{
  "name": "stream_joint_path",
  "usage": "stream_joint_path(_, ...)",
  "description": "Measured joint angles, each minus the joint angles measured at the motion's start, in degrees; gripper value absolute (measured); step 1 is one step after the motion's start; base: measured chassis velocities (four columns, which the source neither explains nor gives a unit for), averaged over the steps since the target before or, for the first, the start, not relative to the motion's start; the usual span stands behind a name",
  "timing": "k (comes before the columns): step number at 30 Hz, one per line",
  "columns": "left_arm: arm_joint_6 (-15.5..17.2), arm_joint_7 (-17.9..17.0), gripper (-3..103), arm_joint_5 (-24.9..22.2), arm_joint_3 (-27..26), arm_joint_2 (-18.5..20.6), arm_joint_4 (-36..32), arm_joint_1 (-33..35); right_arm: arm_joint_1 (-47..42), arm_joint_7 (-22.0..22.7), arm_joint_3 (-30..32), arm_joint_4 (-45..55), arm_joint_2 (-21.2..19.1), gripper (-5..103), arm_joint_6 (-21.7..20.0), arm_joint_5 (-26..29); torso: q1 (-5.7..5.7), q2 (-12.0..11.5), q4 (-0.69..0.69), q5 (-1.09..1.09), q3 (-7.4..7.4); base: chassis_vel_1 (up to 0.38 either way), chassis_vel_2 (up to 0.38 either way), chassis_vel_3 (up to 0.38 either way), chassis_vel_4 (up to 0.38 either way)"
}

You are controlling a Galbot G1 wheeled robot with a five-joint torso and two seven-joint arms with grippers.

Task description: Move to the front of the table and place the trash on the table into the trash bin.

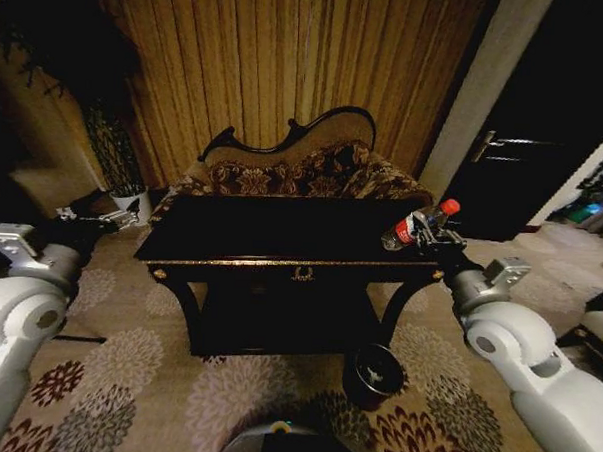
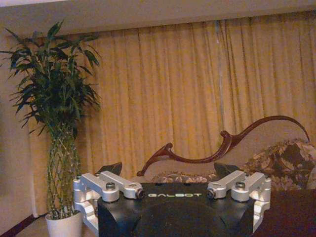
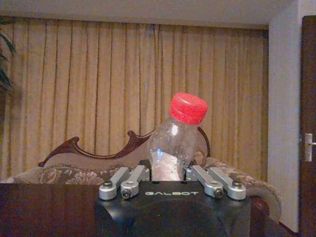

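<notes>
Gripping one bottle (image 3: 174, 143), right gripper (image 3: 170, 174); one bin (image 1: 371, 373).

A carved-back sofa (image 1: 304, 166) with dark floral upholstery stands against the long gold curtains (image 1: 288, 65), its curved wooden crest rising to one side. To the left of it a tall bamboo-like plant (image 2: 54, 98) grows from a white pot (image 1: 130, 203) on the floor. The carpet (image 1: 155, 380) is pale with big flower medallions in grey, cream and dark red. On the right a dark door (image 1: 546, 127) with a metal lever handle (image 1: 488, 146) sits beside a pale wall strip.
</notes>
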Motion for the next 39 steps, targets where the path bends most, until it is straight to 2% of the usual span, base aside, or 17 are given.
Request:
stream_joint_path(16, -0.6, 0.2, 100, 0.2, -0.1, -0.6, -0.8, 0.6, 0.5, -0.2, -1.8, -2.1, 0.6, 28, 0.6, -0.9, -0.03, 0.0, 0.01, -0.01, -0.02, 0.141, -0.143, -0.128, 0.133)
stream_joint_path(27, -0.6, 0.6, 100, 1.3, 0.4, -3.1, -1.8, 1.9, 0.3, -2.5, -6.4, -17.3, 4.8, 28, 1.6, -5.5, 0.05, 0.0, -0.01, 0.01, 0.02, -0.012, 0.007, 0.012, -0.006)
stream_joint_path(31, -0.9, 1.7, 100, 2.2, 0.6, -4.5, -2.1, 2.6, 3.7, -3.2, -13.1, -29.2, 9.6, 28, 3.4, -10.8, -0.01, 0.0, 0.00, 0.00, -0.01, 0.000, 0.000, 0.000, 0.000)
stream_joint_path(35, -0.9, 1.8, 100, 2.2, 0.2, -5.1, -2.6, 2.9, 5.5, -3.9, -15.1, -34.7, 11.9, 28, 4.6, -13.4, -0.01, 0.0, 0.02, 0.00, 0.00, 0.000, 0.000, 0.000, 0.000)
stream_joint_path(37, -1.0, 2.1, 100, 2.3, -0.2, -5.5, -3.1, 2.9, 7.7, -6.1, -16.6, -42.3, 14.8, 28, 7.0, -17.5, 0.00, 0.0, 0.01, 0.01, 0.01, 0.000, 0.000, 0.000, 0.000)
stream_joint_path(39, -1.0, 2.2, 100, 2.3, -0.3, -5.6, -3.4, 2.9, 8.6, -6.7, -17.0, -45.6, 15.9, 28, 7.8, -18.6, 0.01, 0.0, 0.00, 0.01, 0.01, 0.000, 0.000, 0.000, 0.000)
